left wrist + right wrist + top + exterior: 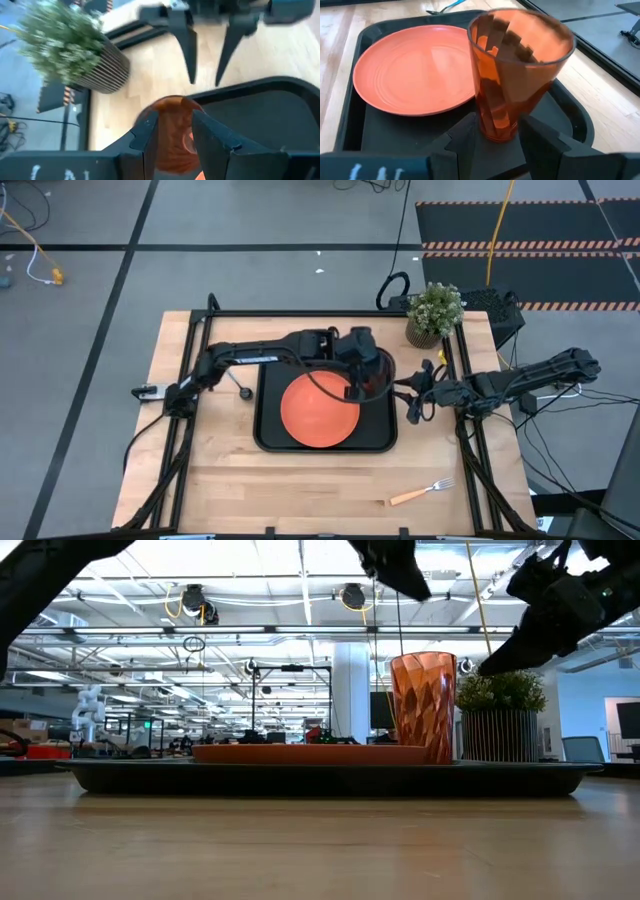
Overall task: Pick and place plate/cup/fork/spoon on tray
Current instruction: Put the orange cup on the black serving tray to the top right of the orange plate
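Note:
The orange ribbed cup (423, 705) stands upright on its base in the far right corner of the black tray (262, 435), beside the orange plate (318, 410), which lies flat in the tray. My left gripper (175, 117) is open and hangs above the cup, clear of its rim in the low view (405, 580). My right gripper (410, 402) is open and empty just right of the tray, raised, its fingers pointing at the cup (515, 75). The fork (422, 492) lies on the table near the near right edge. The spoon's blue handle (451, 6) shows beyond the tray's left side.
A potted green plant (435, 310) stands at the table's far right, close behind the cup and my right arm. Bare wooden table lies along the near side of the tray and to its left.

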Motion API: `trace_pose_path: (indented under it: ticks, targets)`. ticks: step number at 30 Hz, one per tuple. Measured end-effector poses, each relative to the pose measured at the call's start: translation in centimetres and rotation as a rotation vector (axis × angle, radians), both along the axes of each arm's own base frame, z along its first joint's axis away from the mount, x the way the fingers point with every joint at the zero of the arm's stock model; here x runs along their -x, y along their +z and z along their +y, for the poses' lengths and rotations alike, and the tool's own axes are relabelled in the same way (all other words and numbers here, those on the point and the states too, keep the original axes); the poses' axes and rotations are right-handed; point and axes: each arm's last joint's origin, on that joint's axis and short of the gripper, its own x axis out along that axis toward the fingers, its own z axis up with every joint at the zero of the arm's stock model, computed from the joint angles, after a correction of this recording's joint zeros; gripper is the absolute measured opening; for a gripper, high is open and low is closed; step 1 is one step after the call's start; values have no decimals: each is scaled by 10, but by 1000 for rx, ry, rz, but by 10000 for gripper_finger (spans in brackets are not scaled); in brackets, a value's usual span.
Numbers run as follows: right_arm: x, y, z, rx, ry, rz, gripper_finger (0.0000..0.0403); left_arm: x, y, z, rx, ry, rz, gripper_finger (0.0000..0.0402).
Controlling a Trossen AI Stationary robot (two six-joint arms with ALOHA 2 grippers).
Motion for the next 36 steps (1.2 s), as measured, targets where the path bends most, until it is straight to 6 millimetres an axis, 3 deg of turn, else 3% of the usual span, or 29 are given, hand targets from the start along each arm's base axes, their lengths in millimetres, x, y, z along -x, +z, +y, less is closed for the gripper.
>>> trace_pose_path:
  ticks: [4, 11, 20, 26, 31, 34, 36]
  targets:
    - [1, -9, 0, 10, 8, 0, 139, 16, 24, -2, 13, 33, -37, 120]
    - [-2, -5, 1, 121, 79, -10, 139, 44, 50, -8, -17, 91, -13, 120]
    - [-8, 13, 4, 152, 187, -134, 139, 53, 83, -2, 207, -119, -230, 120]
    - [-9, 28, 4, 191, 198, -129, 139, 36, 58, 1, 273, -86, -315, 120]
    - [-8, 38, 3, 220, 180, -97, 139, 23, 27, -4, 323, -106, -579, 120]
    - [-7, 35, 3, 199, 174, -72, 139, 34, 13, -6, 334, -105, -698, 119]
    - [-6, 33, 3, 182, 168, -50, 139, 51, 18, -8, 290, -76, -804, 120]
